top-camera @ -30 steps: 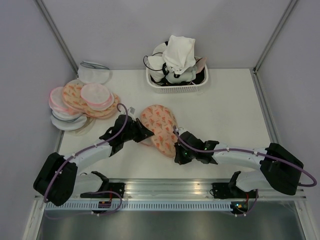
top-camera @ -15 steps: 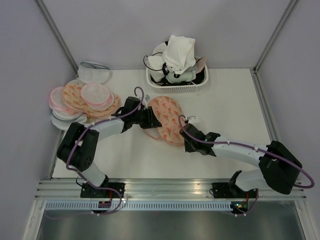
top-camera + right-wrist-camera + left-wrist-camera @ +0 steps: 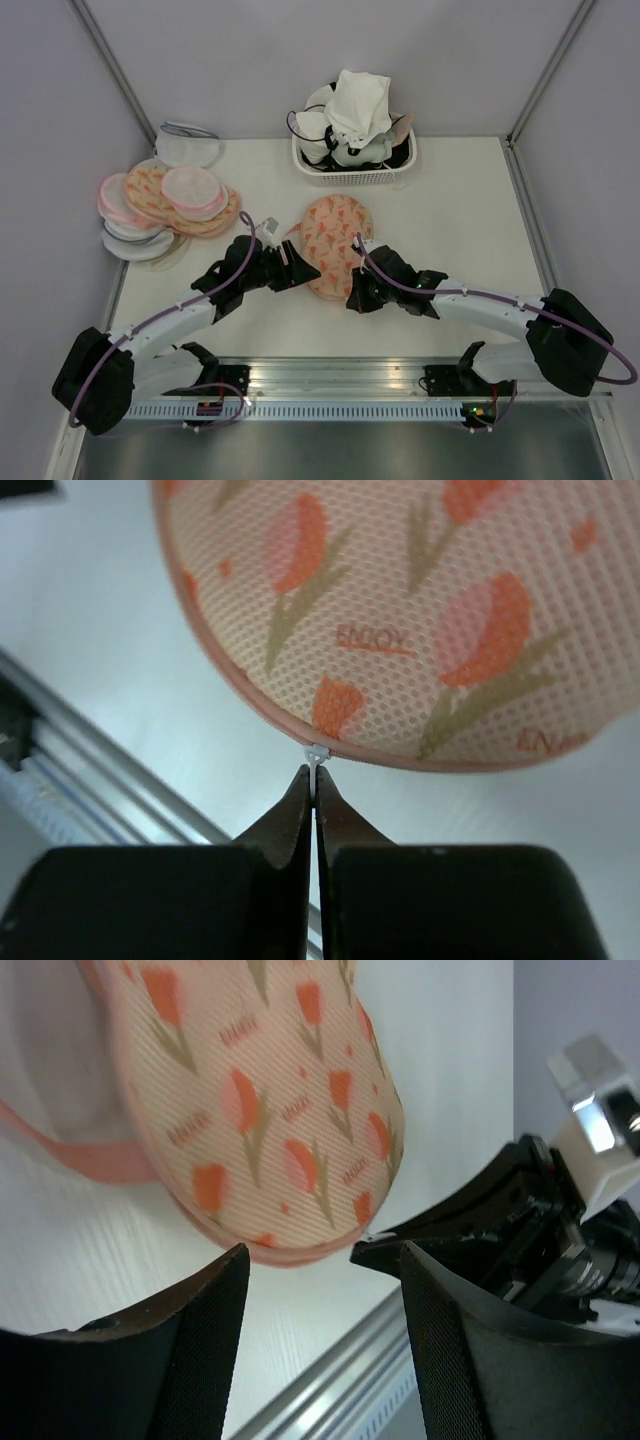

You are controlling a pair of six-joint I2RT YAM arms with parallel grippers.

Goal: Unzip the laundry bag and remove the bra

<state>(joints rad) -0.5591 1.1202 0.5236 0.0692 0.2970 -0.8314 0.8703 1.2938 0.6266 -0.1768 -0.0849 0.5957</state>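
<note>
Laundry bag (image 3: 335, 245) now lengthwise near-to-far

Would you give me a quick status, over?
Left gripper open, at bag. Right gripper shut on zip tab at bag's rim. Bra not visible.

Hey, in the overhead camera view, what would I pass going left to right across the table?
Pile of printed pouches → left tool → laundry bag → right arm's base.
</note>
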